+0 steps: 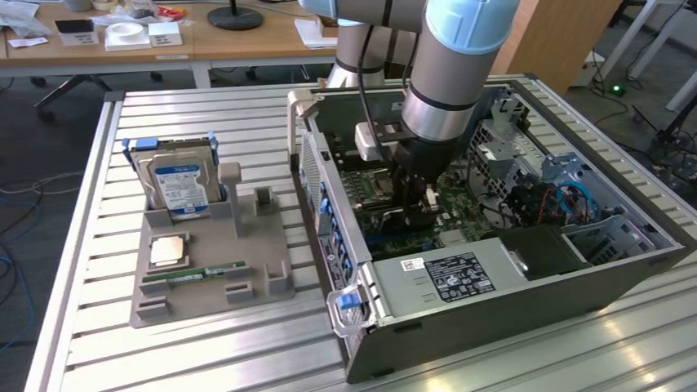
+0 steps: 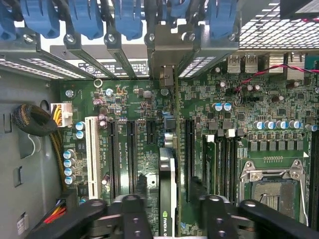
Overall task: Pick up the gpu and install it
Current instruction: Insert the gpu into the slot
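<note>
The gpu (image 2: 167, 199) stands on edge in a black slot of the green motherboard (image 2: 139, 107), inside the open computer case (image 1: 326, 175). Its silver bracket end (image 2: 166, 74) sits against the rear slot wall. My gripper (image 2: 169, 184) hovers right over the card, with a black finger (image 2: 141, 186) on one side and another on the far side. A small gap shows between each finger and the card, so the jaws are open around it. In the exterior view the arm reaches straight down into the case and my gripper (image 1: 419, 214) is low over the motherboard.
A grey fixture (image 1: 207, 286) at the exterior view's left carries a blue-labelled hard drive (image 1: 179, 186), a CPU (image 1: 166, 251) and a RAM stick (image 1: 194, 273). Near the card are blue slot clips (image 2: 84, 17), a white slot (image 2: 91, 149), the CPU socket (image 2: 271, 191) and the power supply (image 1: 458, 278).
</note>
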Controlling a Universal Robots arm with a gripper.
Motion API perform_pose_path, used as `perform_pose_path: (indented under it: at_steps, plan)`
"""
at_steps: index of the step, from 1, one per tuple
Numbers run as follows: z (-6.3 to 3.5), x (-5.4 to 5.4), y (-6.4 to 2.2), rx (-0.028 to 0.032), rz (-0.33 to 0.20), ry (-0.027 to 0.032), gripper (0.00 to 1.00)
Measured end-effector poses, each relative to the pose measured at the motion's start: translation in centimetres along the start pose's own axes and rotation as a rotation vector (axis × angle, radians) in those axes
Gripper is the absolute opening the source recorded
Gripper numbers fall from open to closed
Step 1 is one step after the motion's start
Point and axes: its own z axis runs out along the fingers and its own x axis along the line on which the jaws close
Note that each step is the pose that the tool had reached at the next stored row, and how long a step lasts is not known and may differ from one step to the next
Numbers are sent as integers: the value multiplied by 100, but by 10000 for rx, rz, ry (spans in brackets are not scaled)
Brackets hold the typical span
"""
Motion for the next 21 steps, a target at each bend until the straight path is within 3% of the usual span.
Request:
perform_pose_path:
  at_steps: [1, 2, 5, 15, 21]
  plan:
    - [0, 0, 0, 0, 0, 0, 45]
    - [0, 0, 0, 0, 0, 0, 51]
    - [-31, -1, 0, -1, 0, -1, 51]
    - [-437, -14, -4, 0, 0, -12, 51]
    - [-619, -20, -6, 4, -1, -14, 51]
